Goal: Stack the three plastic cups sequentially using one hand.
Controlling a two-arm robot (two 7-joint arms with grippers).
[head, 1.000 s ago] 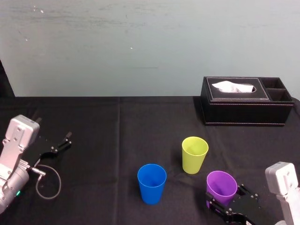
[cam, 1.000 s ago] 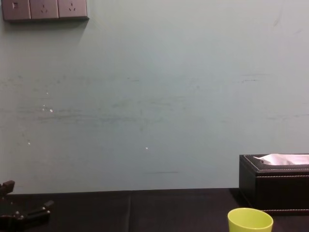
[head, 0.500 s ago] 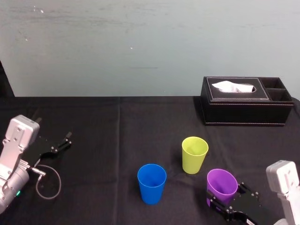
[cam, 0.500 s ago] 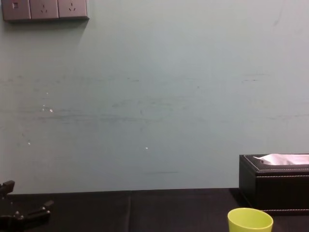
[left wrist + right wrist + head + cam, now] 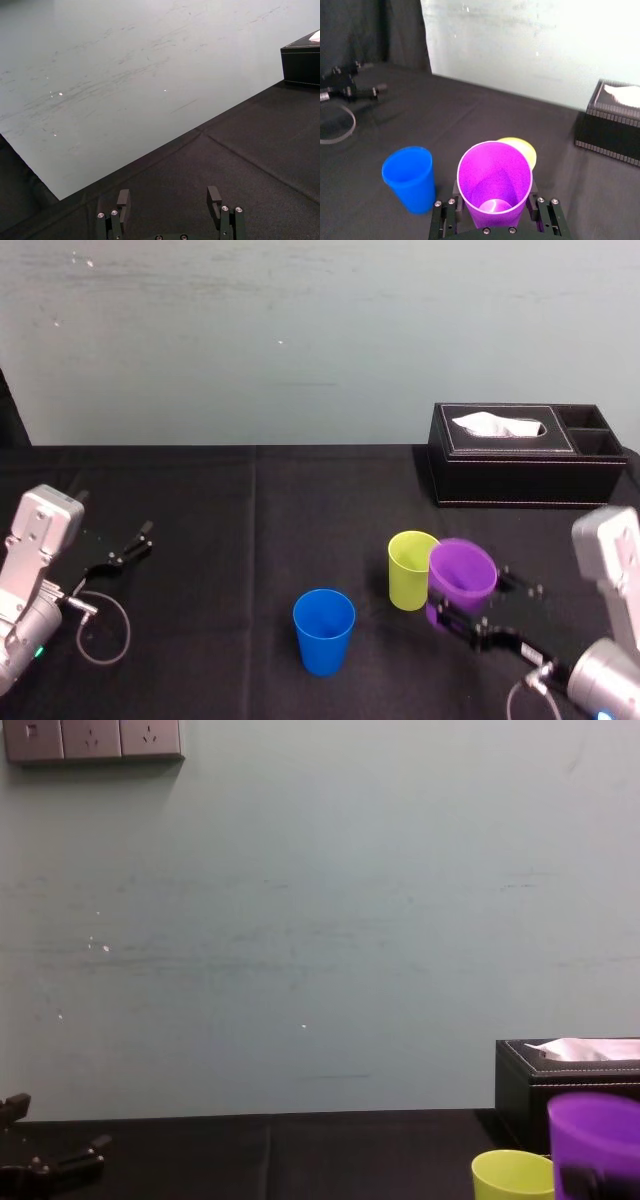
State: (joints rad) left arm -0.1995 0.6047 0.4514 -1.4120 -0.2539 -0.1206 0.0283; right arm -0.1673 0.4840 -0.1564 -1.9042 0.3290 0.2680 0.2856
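I've raised the purple cup [image 5: 462, 575], right pincer [image 5: 467, 597] pinching it, beside the green cup [image 5: 407, 566]. Left pincer [image 5: 170, 199] sits spread.

The arms are pale, whitish grey. The left wrist segment [image 5: 42, 528] is a boxy block with rounded corners, and the right wrist segment [image 5: 610, 552] matches it. Below each sits a rounded silver-grey joint, and the left one carries a tiny green light [image 5: 38, 652]. A thin grey cable [image 5: 103, 625] loops off the left arm. The left gripper [image 5: 140, 542] is black, with slim fingers [image 5: 123, 199] capped by small silver screws [image 5: 100, 215]. The right gripper [image 5: 480, 602] is black too. Its blocky body is studded with more silver screw heads [image 5: 436, 203].
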